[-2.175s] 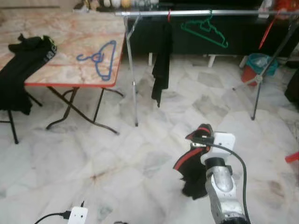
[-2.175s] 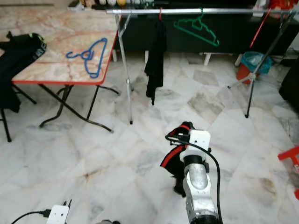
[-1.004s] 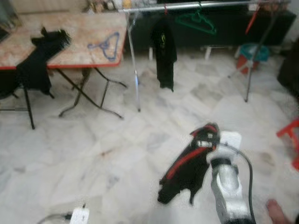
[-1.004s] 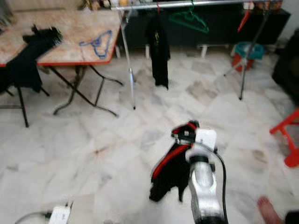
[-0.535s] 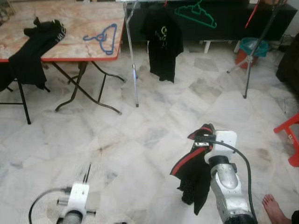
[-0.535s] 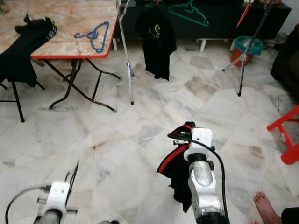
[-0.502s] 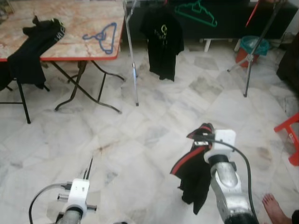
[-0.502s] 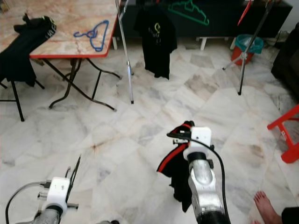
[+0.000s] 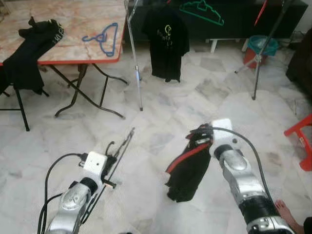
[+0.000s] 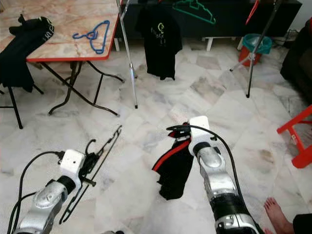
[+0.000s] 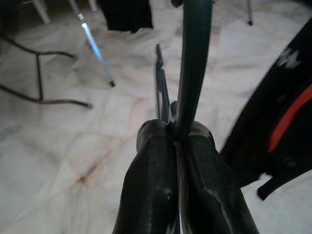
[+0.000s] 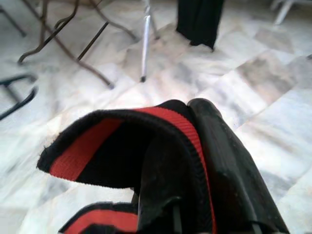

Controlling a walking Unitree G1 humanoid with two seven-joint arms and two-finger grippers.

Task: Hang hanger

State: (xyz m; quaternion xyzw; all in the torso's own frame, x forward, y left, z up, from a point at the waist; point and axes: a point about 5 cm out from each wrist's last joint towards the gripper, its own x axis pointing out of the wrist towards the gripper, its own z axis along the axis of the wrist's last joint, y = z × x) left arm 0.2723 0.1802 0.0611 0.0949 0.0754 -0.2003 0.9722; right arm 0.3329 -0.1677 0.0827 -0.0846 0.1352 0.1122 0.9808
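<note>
Left pincer (image 9: pixel 115 163): I am pinching a black hanger (image 9: pixel 118 152) at lower left of the frame, fingers pressed tight on its wire.
Right pincer (image 9: pixel 199 141): I am gripping a black garment with red stripe (image 9: pixel 187 168), lower centre, drooping toward the floor.
Clothes rail (image 9: pixel 134 53): top centre, carrying a black T-shirt (image 9: pixel 167 41) and green hanger (image 9: pixel 202 10).
Table (image 9: pixel 73 39): upper left, holding a blue hanger (image 9: pixel 103 38).
Handling note: I am judging that the hanger must stay level, hook clear, while threading the neck opening.
</note>
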